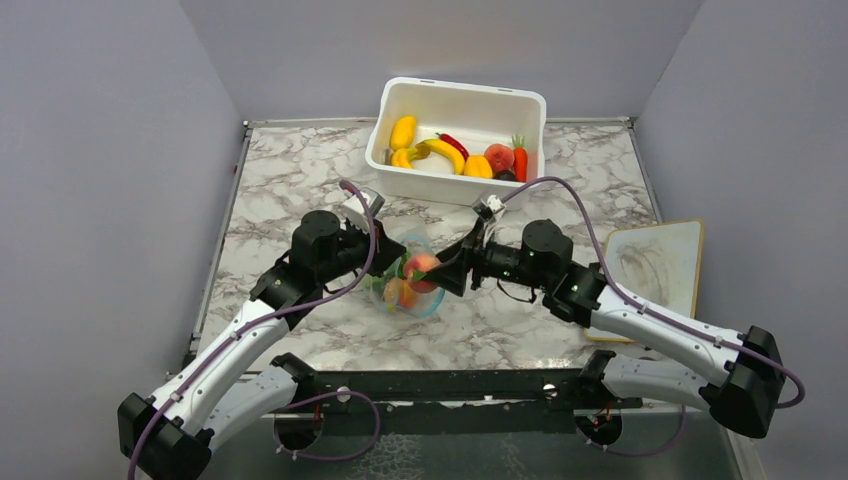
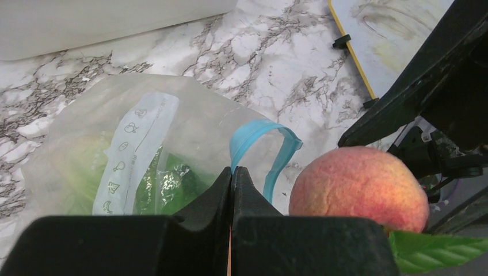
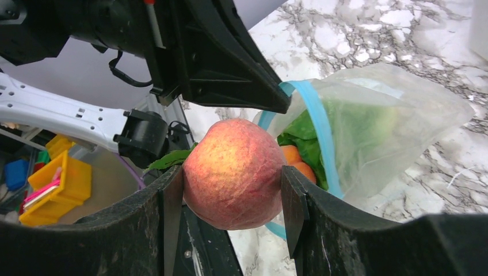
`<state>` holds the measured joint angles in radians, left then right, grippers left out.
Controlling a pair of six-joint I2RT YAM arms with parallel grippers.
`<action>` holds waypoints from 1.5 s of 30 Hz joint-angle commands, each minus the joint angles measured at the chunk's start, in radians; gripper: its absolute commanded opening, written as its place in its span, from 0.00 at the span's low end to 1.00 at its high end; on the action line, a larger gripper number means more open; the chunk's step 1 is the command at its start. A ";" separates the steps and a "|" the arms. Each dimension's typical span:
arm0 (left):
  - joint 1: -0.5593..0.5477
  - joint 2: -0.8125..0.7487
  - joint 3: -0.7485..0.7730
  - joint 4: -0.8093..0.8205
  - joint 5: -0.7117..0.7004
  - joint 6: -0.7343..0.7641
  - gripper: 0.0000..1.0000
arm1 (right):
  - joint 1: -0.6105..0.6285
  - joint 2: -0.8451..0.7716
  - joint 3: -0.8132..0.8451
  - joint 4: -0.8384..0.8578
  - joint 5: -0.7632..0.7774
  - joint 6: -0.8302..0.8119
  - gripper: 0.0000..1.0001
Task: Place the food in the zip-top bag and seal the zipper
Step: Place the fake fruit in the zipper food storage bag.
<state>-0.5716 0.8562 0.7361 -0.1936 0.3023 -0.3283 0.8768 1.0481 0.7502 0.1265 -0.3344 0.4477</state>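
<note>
Clear, crinkly plastic marks the zip-top bag (image 1: 408, 298), which lies near the middle of the marble table (image 1: 290, 170) between the two arm tips. Its mouth points toward 3 o'clock in the top view. The light-blue zipper (image 2: 260, 137) arches up in a loop along that mouth.

The left gripper (image 2: 231, 179) comes in from 9 o'clock. Its fingers are pressed tight together, pinching the zipper at the bag's rim, and the strip rises straight out of their tips.

The right gripper (image 3: 233, 195) reaches in from 3 o'clock and clamps a pink-orange peach (image 3: 233, 172) between its two pads. The fruit has a green leaf (image 2: 431, 253) on it and hangs just at the bag's opening, not inside.

Through the plastic show a green lettuce (image 3: 305, 135) and a second, orange fruit (image 3: 296, 162), both already in the bag.

At 12 o'clock from the bag stands a white tub (image 1: 400, 110) holding yellow bananas, a red chili, a carrot and another peach. A flat board (image 1: 650, 265) lies at 3 o'clock, near the table's edge.
</note>
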 commanded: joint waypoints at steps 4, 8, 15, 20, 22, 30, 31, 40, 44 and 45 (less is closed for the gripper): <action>-0.004 -0.016 0.008 0.055 0.037 -0.055 0.00 | 0.092 0.049 -0.006 0.054 0.285 -0.129 0.28; -0.004 -0.028 0.001 0.053 0.035 -0.054 0.00 | 0.104 0.077 -0.048 0.130 0.424 -0.208 0.28; -0.004 -0.043 -0.007 0.057 0.042 -0.060 0.00 | 0.161 0.139 -0.141 0.352 0.532 -0.378 0.28; -0.004 -0.052 -0.013 0.070 0.053 -0.063 0.00 | 0.172 0.181 -0.167 0.455 0.591 -0.400 0.26; -0.005 -0.052 -0.016 0.076 0.057 -0.063 0.00 | 0.177 0.193 -0.190 0.522 0.607 -0.399 0.26; -0.004 -0.047 -0.017 0.082 0.084 -0.065 0.00 | 0.215 0.330 -0.229 0.802 0.708 -0.476 0.25; -0.004 -0.049 -0.019 0.084 0.085 -0.066 0.00 | 0.218 0.352 -0.225 0.829 0.719 -0.485 0.25; -0.004 -0.049 -0.029 0.089 0.096 -0.068 0.00 | 0.230 0.480 -0.212 1.036 0.806 -0.451 0.25; -0.004 -0.050 -0.031 0.088 0.097 -0.066 0.00 | 0.231 0.483 -0.216 1.110 0.775 -0.443 0.25; -0.004 -0.049 -0.030 0.088 0.097 -0.065 0.00 | 0.232 0.486 -0.216 1.133 0.768 -0.446 0.25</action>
<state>-0.5716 0.8227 0.7189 -0.1482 0.3592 -0.3912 1.1004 1.5261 0.5323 1.0878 0.4229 -0.0044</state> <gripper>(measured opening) 0.012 0.568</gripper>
